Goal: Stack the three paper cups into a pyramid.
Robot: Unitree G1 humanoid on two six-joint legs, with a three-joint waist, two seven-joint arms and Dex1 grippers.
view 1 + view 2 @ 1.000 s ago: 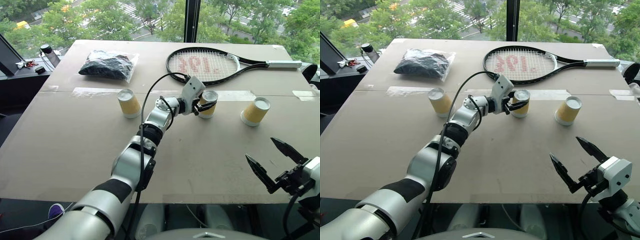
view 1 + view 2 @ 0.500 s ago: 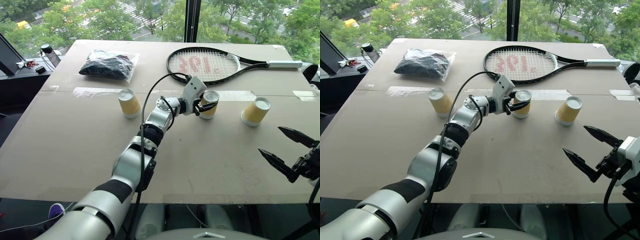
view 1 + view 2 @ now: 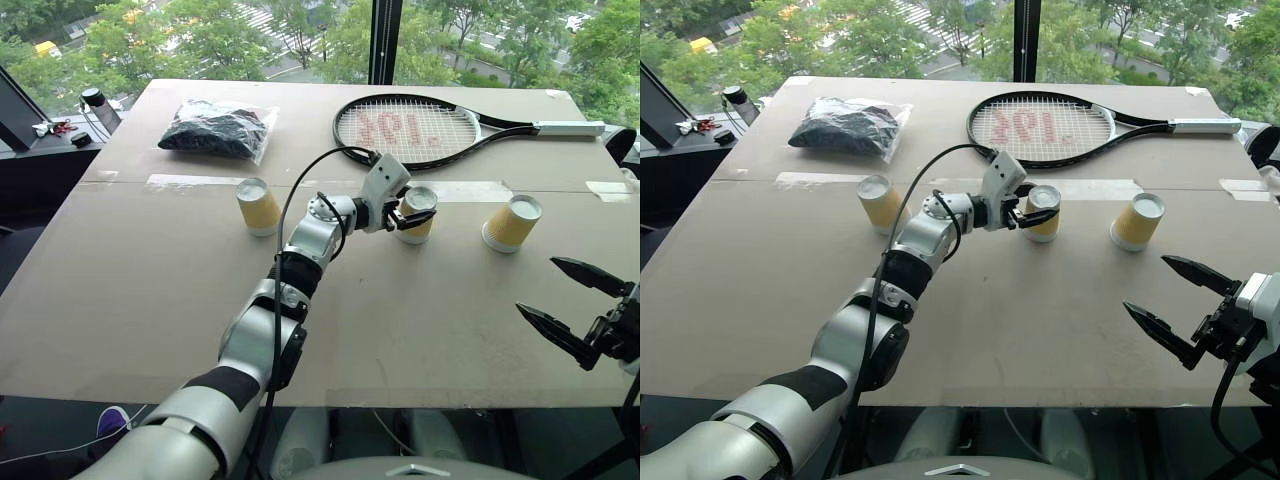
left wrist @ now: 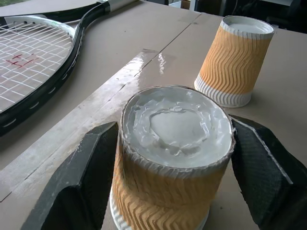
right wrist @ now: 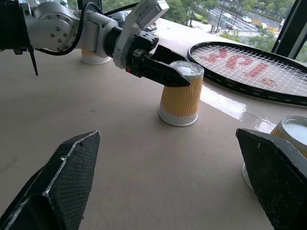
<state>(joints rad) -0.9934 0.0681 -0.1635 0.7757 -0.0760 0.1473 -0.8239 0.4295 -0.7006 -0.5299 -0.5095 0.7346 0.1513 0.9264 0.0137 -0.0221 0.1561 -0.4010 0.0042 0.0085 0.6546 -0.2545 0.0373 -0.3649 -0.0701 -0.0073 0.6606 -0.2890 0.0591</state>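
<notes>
Paper cups, three, inverted, orange wavy-ribbed sides, white bases up: middle cup [image 4: 172, 158] between left gripper's [image 3: 414, 213] spread fingers, small gaps each side; right cup [image 3: 511, 223] beyond; left cup [image 3: 258, 205] behind. Right gripper [image 3: 577, 315] wide open, empty.

Upper-floor rm, windows [image 3: 300, 30] over trees

I read the three paper cups [image 3: 418, 213] as matt paper: ribbed, wavy orange sleeves and white bases, the middle one wrinkled and shiny. The table [image 3: 140, 290] top looks like matt brown cardboard, joined by glossy clear tape [image 3: 190, 182]. The racket [image 3: 430, 130] frame is glossy black. The left gripper [image 4: 168, 167] fingers [image 4: 81, 182] show finely textured black plastic.
</notes>
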